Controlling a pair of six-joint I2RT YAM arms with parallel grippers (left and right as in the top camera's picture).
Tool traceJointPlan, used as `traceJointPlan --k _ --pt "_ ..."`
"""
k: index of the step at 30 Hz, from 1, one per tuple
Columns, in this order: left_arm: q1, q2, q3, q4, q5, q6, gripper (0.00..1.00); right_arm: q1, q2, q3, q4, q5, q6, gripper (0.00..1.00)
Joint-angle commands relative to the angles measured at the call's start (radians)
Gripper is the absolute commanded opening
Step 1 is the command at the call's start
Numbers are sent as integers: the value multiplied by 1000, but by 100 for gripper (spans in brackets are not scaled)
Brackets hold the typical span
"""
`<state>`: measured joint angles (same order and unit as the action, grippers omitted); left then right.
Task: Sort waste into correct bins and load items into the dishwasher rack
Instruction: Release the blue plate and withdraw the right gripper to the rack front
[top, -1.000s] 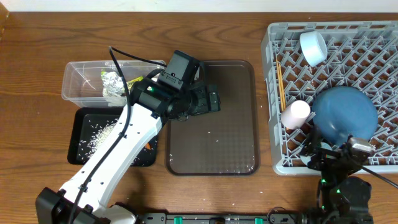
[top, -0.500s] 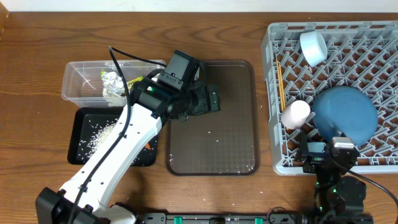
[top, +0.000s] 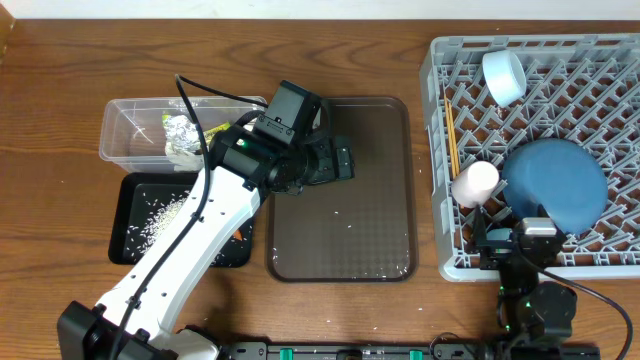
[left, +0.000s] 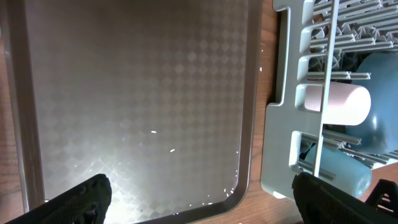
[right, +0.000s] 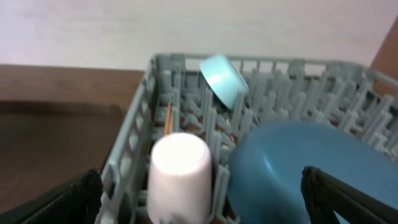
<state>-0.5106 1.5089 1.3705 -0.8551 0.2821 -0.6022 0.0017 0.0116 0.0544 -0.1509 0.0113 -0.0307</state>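
Dishwasher rack (top: 436, 150): blue bowl (top: 556, 186), pale pink cup (top: 474, 184), small pale-blue bowl (top: 503, 76) and chopsticks (top: 450, 135) inside.
Clear tub (top: 122, 128): foil wrapper (top: 182, 136).
Black tub (top: 126, 240): rice grains (top: 155, 215); carrot (top: 238, 235) at its right edge.
Brown tray (top: 340, 240): few stray grains.
Left gripper (top: 338, 162): jaws wide, empty, over tray; unchanged from earlier frame.
Right gripper (top: 512, 238): jaws wide, empty, at rack's near edge; has shifted left since earlier frame.

Left fingers (left: 84, 200) apart, right fingers (right: 65, 202) apart
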Motion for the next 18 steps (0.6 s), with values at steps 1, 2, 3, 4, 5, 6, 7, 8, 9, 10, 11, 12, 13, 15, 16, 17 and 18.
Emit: traceJointPlan --k 1,2,3,4,5,6,7,8,9,10,11,12,13,15,16,17,18 --pt "3 -11 21 0 -6 3 95 33 -7 -32 45 19 -11 99" --pt "3 -11 21 0 -6 3 95 34 -7 -43 67 18 -11 99" --pt "3 -11 21 0 -6 3 95 34 -7 -50 80 18 -11 99" --pt "3 -11 21 0 -6 3 95 34 -7 -50 80 18 -11 99" --pt "3 -11 21 0 -6 3 95 35 -7 -49 80 19 -11 99" --pt "3 -11 21 0 -6 3 96 35 -7 -49 80 19 -12 99" --pt "3 -11 21 0 -6 3 95 35 -7 -49 80 22 -12 99" --pt "3 -11 21 0 -6 3 95 35 -7 -49 80 24 -12 99" --pt "3 -11 21 0 -6 3 95 35 -7 -49 80 26 -12 99" --pt "3 -11 21 0 -6 3 95 35 -7 -49 80 26 -12 99" --pt "3 -11 21 0 -6 3 95 35 -7 -49 80 26 -12 99" --pt "3 -11 21 0 -6 3 95 35 -7 -49 80 26 -12 99" --pt "3 -11 21 0 -6 3 95 35 -7 -49 80 26 -11 99" --pt "3 -11 21 0 -6 3 95 35 -7 -49 80 26 -11 99" --pt "3 -11 21 0 -6 3 95 35 -7 -49 80 26 -11 99" --pt "3 -11 21 0 -6 3 95 35 -7 -49 80 26 -11 99" --pt "3 -11 21 0 -6 3 95 35 -7 -49 80 26 -11 99"
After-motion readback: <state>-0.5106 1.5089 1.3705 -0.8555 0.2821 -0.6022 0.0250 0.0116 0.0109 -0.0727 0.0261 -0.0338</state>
